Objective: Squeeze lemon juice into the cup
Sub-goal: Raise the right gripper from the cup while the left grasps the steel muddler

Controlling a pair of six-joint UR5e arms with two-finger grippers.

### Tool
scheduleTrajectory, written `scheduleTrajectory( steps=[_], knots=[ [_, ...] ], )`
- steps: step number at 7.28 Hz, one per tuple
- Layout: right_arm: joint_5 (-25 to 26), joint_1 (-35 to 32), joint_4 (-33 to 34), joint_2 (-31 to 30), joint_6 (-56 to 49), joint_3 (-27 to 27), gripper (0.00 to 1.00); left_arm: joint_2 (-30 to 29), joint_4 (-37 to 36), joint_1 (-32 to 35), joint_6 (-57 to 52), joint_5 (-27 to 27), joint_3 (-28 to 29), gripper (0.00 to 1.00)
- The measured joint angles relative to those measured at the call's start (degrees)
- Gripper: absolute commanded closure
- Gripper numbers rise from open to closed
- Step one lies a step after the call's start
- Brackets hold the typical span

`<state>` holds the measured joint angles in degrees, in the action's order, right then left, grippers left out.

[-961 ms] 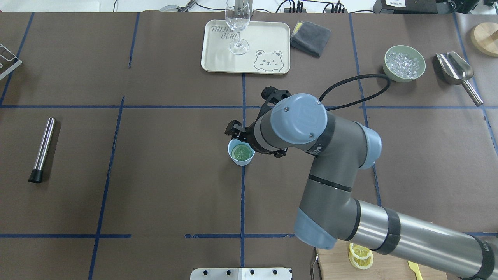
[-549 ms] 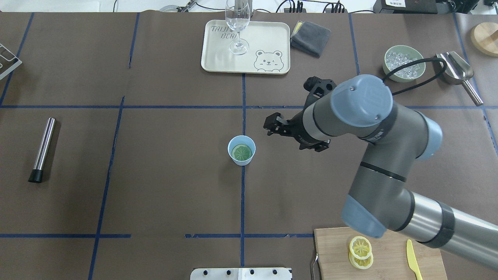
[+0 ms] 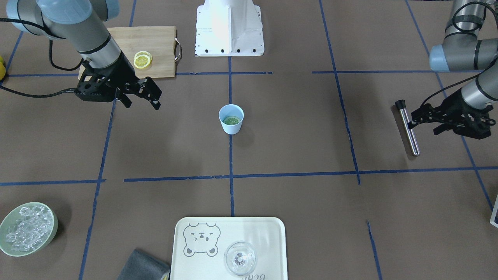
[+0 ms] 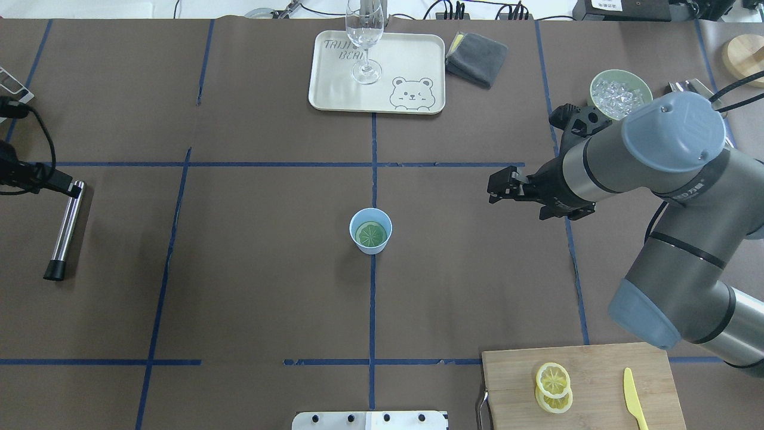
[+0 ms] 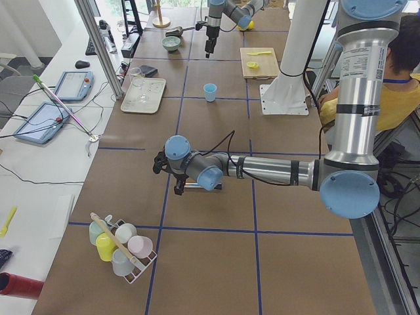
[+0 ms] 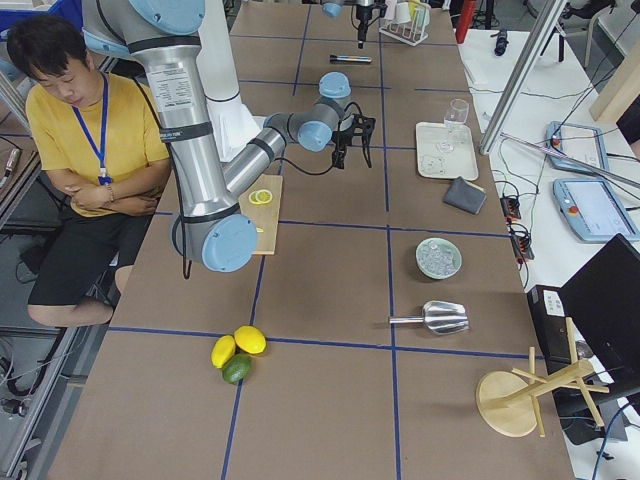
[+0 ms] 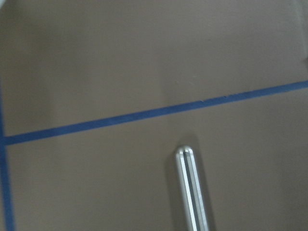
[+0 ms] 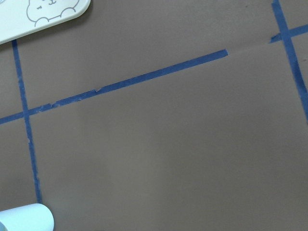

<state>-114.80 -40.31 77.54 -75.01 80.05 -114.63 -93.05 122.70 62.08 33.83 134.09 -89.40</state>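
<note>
The light-blue cup (image 4: 370,240) stands upright at the table's centre, and it also shows in the front view (image 3: 231,127). A round lemon slice (image 4: 370,233) lies flat inside it. Two more slices (image 4: 553,378) lie stacked on the wooden board. My right gripper (image 4: 494,189) hangs open and empty to the right of the cup, well apart from it. At the table's left edge my left gripper (image 3: 422,126) is open over the far end of a steel rod (image 4: 65,230), with nothing between its fingers. The left wrist view shows only that rod's rounded tip (image 7: 185,154).
A cream tray (image 4: 418,54) with a clear stemmed glass (image 4: 365,42) sits at the far middle, with a grey cloth (image 4: 476,57) beside it. The green bowl of ice (image 4: 615,92) is at the far right. A yellow knife (image 4: 634,397) lies on the cutting board (image 4: 597,388). A person (image 6: 80,130) sits behind the robot.
My right gripper has drawn back from above the cup, far to the right. The slice stays in the cup. My left gripper has come in at the left edge by the rod.
</note>
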Motion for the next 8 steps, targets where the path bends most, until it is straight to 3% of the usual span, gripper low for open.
scheduleTrajectory(
  steps=[3, 6, 8],
  knots=[
    [-0.23, -0.27, -0.02, -0.76, -0.74, -0.43, 0.00, 0.94, 0.04, -1.85, 1.77, -5.80, 1.26, 0.00],
    [-0.25, -0.22, -0.02, -0.71, -0.72, -0.57, 0.00, -0.55, -0.05, -2.23, 1.96, -6.30, 4.63, 0.00],
    [-0.25, -0.21, -0.02, -0.69, -0.63, -0.79, 0.00, -1.75, -0.24, -3.11, 1.90, -6.42, 5.77, 0.07]
  ],
)
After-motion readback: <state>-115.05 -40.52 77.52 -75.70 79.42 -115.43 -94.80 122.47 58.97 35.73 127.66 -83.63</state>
